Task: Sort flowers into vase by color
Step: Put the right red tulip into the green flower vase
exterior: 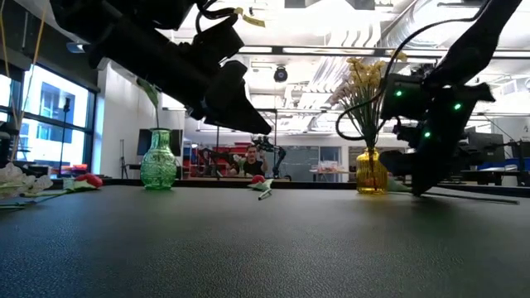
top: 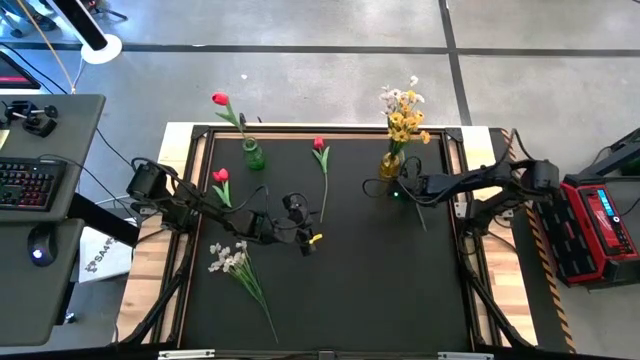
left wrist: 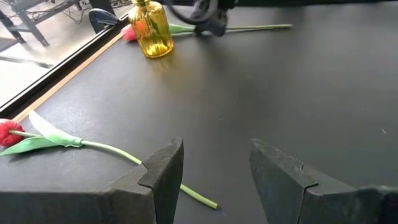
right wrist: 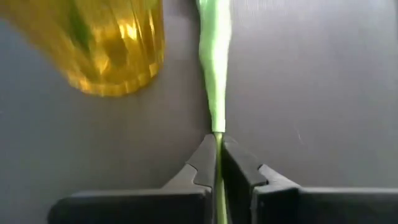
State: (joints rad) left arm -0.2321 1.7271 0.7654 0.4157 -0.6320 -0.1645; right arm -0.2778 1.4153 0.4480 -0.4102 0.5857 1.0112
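Note:
My right gripper [top: 398, 190] sits low beside the yellow vase [top: 390, 166] and is shut on a green-stemmed flower [right wrist: 215, 56]. That flower's red head [left wrist: 129, 32] shows behind the vase. The yellow vase holds yellow and white sprays [top: 403, 112]. The green vase [top: 254, 156] holds one red tulip [top: 221, 100]. My left gripper [left wrist: 214, 171] hovers open near mid-table, over the stem end of a lying red tulip [left wrist: 37, 140]. Another red tulip [top: 221, 177] and a white spray [top: 230, 258] lie flat on the left part of the mat. My right gripper pinches the flower's thin stem [right wrist: 218, 138] between its two fingers, just behind the broad leaf. It comes in low from the table's right side. The stem's free end [top: 424, 226] trails toward the near edge, lying low at the table [exterior: 480, 196].
The black mat [top: 380, 290] is bare across its near-right half. A tulip [top: 321, 170] lies between the two vases. A desk with keyboard and mouse [top: 30, 185] stands left of the table, red equipment [top: 600, 225] to the right. A person [exterior: 251, 160] sits far behind.

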